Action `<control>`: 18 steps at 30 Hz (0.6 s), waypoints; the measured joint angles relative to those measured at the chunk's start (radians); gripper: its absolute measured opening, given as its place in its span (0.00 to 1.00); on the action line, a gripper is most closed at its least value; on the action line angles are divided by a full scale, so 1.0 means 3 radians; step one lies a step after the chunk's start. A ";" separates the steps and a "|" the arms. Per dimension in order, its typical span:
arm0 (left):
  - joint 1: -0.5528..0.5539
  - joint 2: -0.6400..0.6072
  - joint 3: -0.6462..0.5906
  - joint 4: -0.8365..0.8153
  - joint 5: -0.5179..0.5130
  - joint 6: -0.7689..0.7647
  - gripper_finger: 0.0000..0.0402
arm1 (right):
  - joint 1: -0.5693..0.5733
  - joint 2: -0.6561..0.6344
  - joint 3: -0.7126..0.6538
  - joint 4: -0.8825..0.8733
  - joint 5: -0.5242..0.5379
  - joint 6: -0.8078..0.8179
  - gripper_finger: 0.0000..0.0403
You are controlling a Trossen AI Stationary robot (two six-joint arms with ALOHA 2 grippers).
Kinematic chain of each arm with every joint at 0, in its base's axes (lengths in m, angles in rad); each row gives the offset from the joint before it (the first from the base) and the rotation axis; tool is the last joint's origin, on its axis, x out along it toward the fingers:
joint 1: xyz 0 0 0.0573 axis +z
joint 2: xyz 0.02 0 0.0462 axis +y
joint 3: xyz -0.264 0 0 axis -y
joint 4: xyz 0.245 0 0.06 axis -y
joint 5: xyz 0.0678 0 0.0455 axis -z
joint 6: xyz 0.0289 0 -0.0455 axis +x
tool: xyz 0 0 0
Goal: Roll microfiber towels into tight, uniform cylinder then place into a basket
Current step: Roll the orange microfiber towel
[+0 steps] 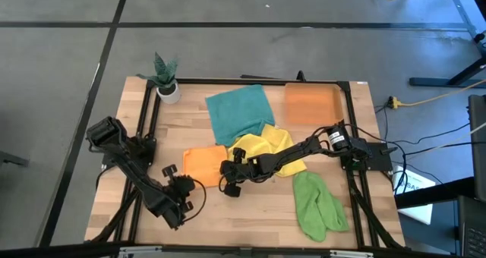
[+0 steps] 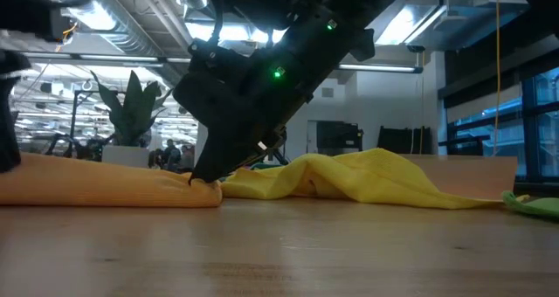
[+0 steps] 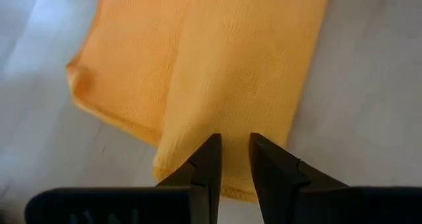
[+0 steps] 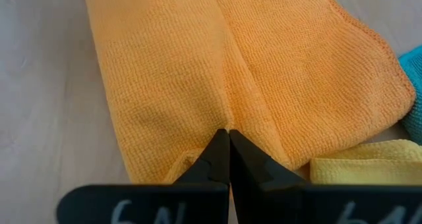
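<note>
Two tools are set at opposite edges of the orange towel (image 1: 205, 164), which lies folded flat on the counter (image 1: 250, 220), apparently so it can be rolled. The right tool (image 4: 228, 140) is pinched shut on the cloth's edge; the left tool (image 3: 234, 151) is held slightly apart over a fold. The basket (image 1: 312, 105) waits at the far right corner.

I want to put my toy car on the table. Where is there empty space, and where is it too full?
Bare wood lies along the near edge, between the left gripper and the light green towel, and on the left below the plant pot. The middle is crowded: orange towel, yellow towel, teal towel and the right gripper bunch together there.
</note>
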 joint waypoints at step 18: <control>0.0002 -0.0001 -0.0277 0.0372 0.0063 -0.0011 0.17 | -0.0008 -0.0001 0.0001 0.0072 -0.0275 -0.0014 0.11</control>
